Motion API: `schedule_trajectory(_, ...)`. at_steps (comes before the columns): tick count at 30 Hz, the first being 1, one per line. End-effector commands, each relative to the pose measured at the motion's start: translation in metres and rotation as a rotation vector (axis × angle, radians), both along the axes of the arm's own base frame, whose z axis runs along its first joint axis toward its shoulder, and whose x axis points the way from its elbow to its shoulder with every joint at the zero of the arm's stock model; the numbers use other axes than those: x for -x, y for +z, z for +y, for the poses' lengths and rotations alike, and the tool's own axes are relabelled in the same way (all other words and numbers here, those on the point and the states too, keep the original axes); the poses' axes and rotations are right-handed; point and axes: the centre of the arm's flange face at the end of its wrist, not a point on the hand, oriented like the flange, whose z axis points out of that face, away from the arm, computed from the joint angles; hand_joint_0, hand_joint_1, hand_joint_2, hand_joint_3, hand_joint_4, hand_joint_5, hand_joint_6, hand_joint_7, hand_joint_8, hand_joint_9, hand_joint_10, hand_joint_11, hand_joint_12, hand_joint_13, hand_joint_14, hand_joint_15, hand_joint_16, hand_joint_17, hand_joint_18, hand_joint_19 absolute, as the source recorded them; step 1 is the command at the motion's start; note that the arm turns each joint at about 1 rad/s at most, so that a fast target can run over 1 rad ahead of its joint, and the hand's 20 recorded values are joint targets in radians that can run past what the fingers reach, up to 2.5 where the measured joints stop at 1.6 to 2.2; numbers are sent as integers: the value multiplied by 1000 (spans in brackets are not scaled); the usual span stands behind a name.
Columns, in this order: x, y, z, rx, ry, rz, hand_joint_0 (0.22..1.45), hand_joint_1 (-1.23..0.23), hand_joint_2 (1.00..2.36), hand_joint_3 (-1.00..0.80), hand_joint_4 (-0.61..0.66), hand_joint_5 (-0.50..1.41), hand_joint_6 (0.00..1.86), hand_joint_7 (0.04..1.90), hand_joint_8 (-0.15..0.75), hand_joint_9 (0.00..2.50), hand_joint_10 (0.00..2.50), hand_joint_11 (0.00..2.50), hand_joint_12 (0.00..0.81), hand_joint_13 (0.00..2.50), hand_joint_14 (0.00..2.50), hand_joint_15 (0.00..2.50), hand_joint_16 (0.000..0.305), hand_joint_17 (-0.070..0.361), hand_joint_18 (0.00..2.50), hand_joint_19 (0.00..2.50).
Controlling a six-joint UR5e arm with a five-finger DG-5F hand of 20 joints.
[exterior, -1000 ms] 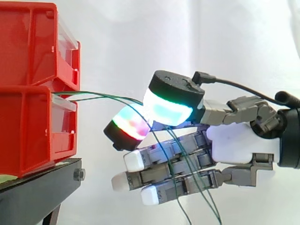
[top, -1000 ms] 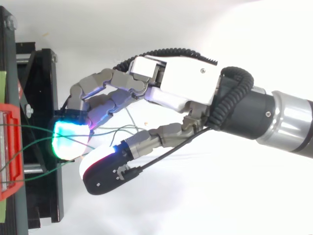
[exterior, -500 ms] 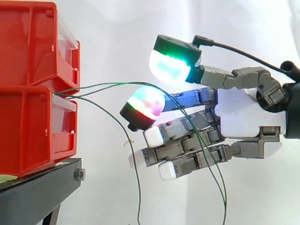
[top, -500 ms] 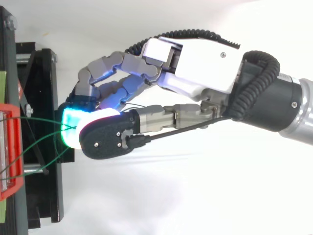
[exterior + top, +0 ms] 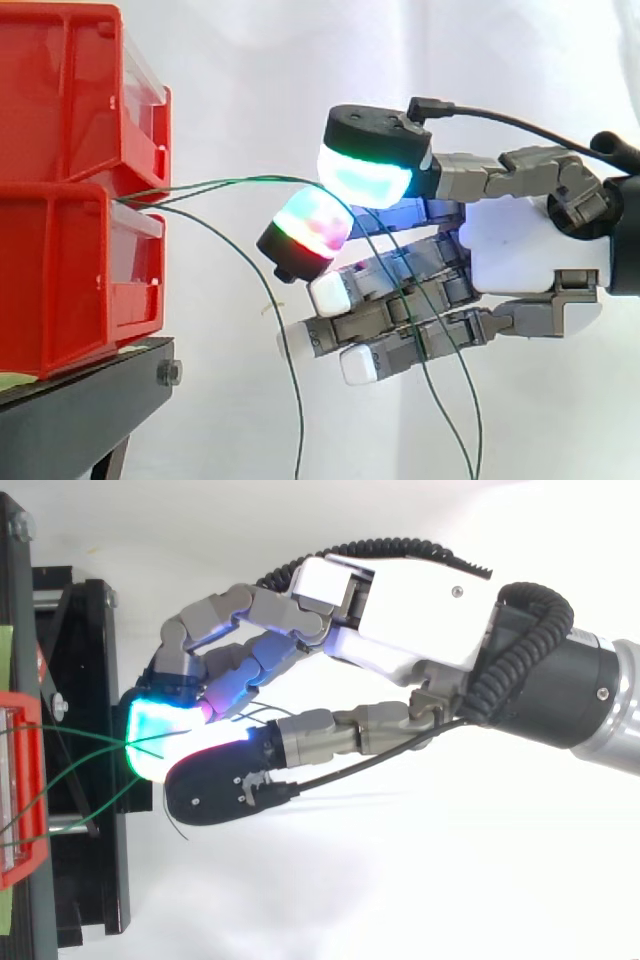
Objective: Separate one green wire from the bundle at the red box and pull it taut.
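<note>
Side view, item one: two red bins, upper red bin [image 5: 60, 90] stacked on lower red bin [image 5: 60, 280], on a black stand [image 5: 80, 410] at my left, before a white curtain [image 5: 300, 60]. Item two: green wires [image 5: 240, 182] coming out at the seam between the bins and arching right in a shallow bow, not straight. Item three: the hand [image 5: 530, 265], entering from the right, its thumb and one finger brought together on those wires, glowing pads [image 5: 365, 175] meeting just where the wires pass between them (cyan-green above, red-green below). Beyond the pinch the wires drape down across the lower fingers and hang to the bottom edge. Item four: a third green wire [image 5: 285, 380] outside the hand, drooping from the bins. Top view, I log the same wires [image 5: 85, 742] fanning from the bin toward the cyan pad.
</note>
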Motion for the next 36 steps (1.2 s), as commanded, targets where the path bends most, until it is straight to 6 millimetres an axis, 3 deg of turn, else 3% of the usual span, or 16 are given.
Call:
schedule_trajectory(1, 0, 0, -1, 1, -3, 0, 615, -786, 1014, -273, 156, -169, 883, 927, 281, 882, 16, 466, 341, 581, 10, 277, 50, 112, 626, 479)
schedule_trajectory(9, 0, -1, -1, 1, -3, 1, 641, -847, 1001, -500, 183, -169, 883, 918, 267, 875, 18, 461, 336, 577, 12, 269, 49, 111, 628, 469)
schedule_trajectory(12, 0, 0, -1, 1, -3, 0, 622, -857, 1000, -500, 184, -164, 879, 930, 267, 891, 18, 452, 334, 586, 10, 269, 49, 110, 631, 468)
schedule_trajectory(17, 0, -1, -1, 0, -2, 1, 554, -792, 1000, -500, 185, -151, 869, 930, 271, 923, 15, 443, 340, 604, 12, 276, 50, 113, 646, 478)
schedule_trajectory(20, 0, 0, -2, -2, -4, -1, 586, -682, 1000, -500, 174, -139, 856, 977, 269, 954, 16, 444, 334, 616, 10, 275, 48, 108, 649, 486)
schedule_trajectory(27, 0, 0, -3, -6, -5, -2, 658, -858, 1010, -382, 88, -158, 885, 976, 261, 920, 19, 473, 333, 612, 10, 279, 48, 109, 661, 465)
schedule_trajectory(34, 1, -1, -7, -8, -5, -1, 726, -1000, 1000, -500, 152, -175, 903, 944, 251, 883, 18, 506, 334, 603, 12, 269, 49, 111, 672, 428)
schedule_trajectory(36, 1, -1, -9, -8, -7, -1, 676, -1008, 1000, -500, 156, -174, 903, 936, 248, 882, 20, 510, 333, 603, 11, 273, 49, 111, 672, 435)
